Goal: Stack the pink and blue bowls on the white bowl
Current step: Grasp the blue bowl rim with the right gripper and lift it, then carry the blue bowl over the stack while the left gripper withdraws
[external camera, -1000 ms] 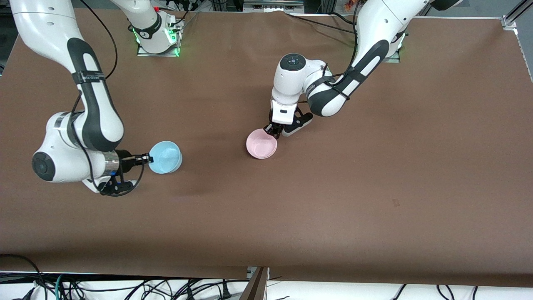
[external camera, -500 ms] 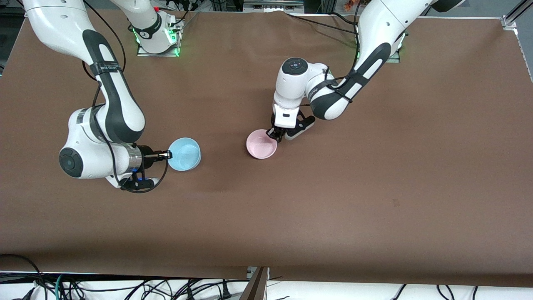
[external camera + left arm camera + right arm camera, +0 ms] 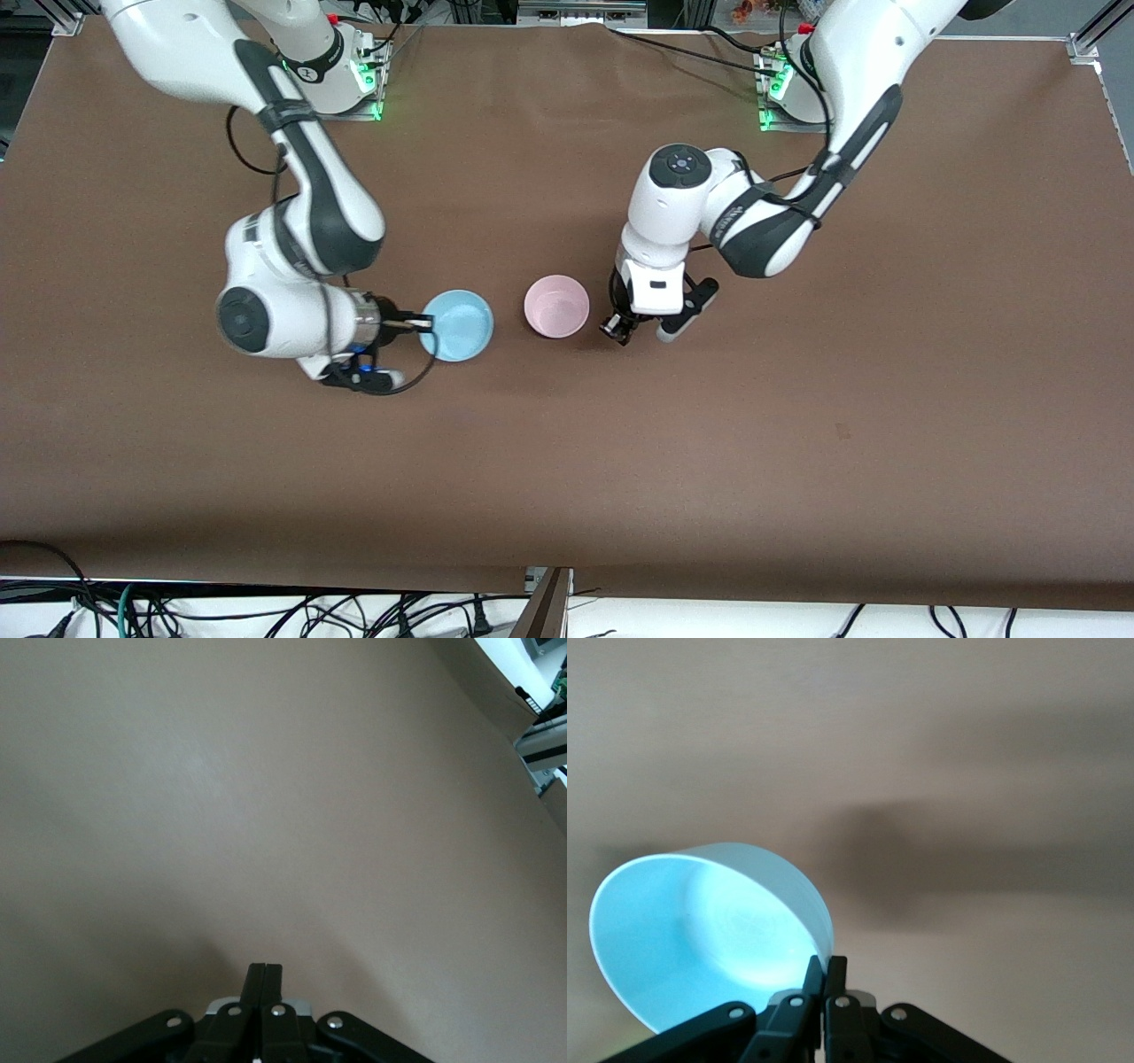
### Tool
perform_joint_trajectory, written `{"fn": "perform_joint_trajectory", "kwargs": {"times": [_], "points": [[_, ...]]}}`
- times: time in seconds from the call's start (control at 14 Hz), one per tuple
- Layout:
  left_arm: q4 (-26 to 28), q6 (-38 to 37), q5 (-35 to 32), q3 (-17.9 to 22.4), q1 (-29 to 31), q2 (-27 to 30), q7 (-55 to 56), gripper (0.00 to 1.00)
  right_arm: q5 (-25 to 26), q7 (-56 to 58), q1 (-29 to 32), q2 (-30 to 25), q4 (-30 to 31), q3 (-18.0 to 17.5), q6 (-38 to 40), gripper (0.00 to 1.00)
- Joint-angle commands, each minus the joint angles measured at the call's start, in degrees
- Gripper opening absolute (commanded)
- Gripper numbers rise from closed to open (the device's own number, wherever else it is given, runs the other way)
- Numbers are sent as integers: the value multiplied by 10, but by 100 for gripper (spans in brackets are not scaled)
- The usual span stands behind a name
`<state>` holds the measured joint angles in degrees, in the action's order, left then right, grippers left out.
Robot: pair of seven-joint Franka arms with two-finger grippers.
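Note:
The pale pink bowl stands upright on the brown table near its middle. No white bowl shows in any view. My right gripper is shut on the rim of the sky blue bowl and holds it over the table beside the pink bowl, toward the right arm's end. The right wrist view shows the blue bowl pinched at its rim by that gripper. My left gripper is shut and empty beside the pink bowl, toward the left arm's end, apart from it. The left wrist view shows that gripper over bare table.
The arm bases stand at the table's edge farthest from the front camera. Cables hang below the edge nearest to it. Brown table surface lies all around the two bowls.
My right arm has carried the blue bowl toward the pink bowl. My left gripper has let go of the pink bowl's rim and moved away toward the left arm's end.

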<state>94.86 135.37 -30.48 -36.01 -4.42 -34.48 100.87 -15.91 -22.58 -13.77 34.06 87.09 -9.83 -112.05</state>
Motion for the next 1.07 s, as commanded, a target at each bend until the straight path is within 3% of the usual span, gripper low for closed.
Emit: {"fn": "perform_joint_trajectory", "kwargs": {"times": [0.0, 0.36, 0.79, 1.0], "points": [[-96, -130, 81, -14, 22, 6, -121, 0, -3, -83, -44, 2, -4, 3, -39, 0], [-207, -276, 169, -20, 106, 23, -310, 0, 17, -137, -102, 21, -4, 3, -89, 0], [-209, -359, 217, -20, 232, 82, -579, 0, 25, -138, -127, 40, -3, 4, -92, 0], [-199, -389, 221, -20, 270, 100, -660, 7, 26, -138, -134, 52, -3, 4, -99, 0]]}}
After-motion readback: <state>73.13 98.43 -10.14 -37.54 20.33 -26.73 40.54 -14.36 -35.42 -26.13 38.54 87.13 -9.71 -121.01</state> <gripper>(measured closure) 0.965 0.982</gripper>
